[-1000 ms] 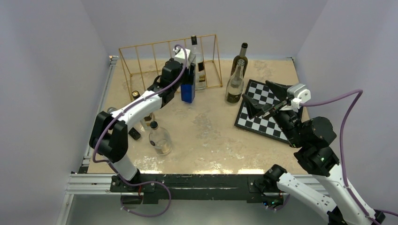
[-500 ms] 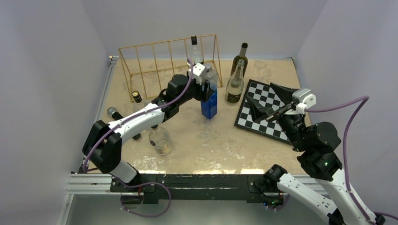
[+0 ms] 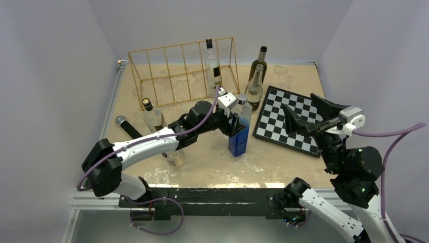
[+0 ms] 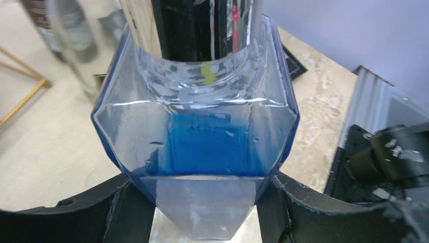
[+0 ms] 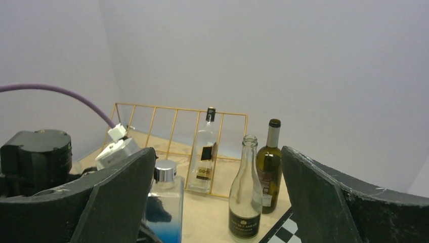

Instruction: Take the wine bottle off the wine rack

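The gold wire wine rack [image 3: 172,71] stands at the back of the table; it also shows in the right wrist view [image 5: 167,131]. A clear bottle with a dark label [image 3: 213,68] stands upright in its slot second from the right [image 5: 204,154]. My left gripper [image 3: 236,121] is shut on a square blue-tinted glass bottle with a silver cap [image 3: 240,132], held upright near mid-table, well clear of the rack. In the left wrist view the blue bottle [image 4: 195,126] fills the gap between the fingers of the left gripper [image 4: 198,205]. My right gripper [image 3: 299,102] is open and empty above the chessboard [image 5: 217,152].
A chessboard [image 3: 275,129] lies at the right. A clear empty bottle [image 3: 254,88] and a dark green bottle [image 3: 259,61] stand right of the rack. At the left are a gold-capped bottle [image 3: 152,116], a black microphone [image 3: 126,126] and a clear bottle [image 3: 176,157] under my left arm.
My left arm has carried the blue bottle from beside the rack toward the front and right. My right arm has drawn back to the right, its gripper still open.
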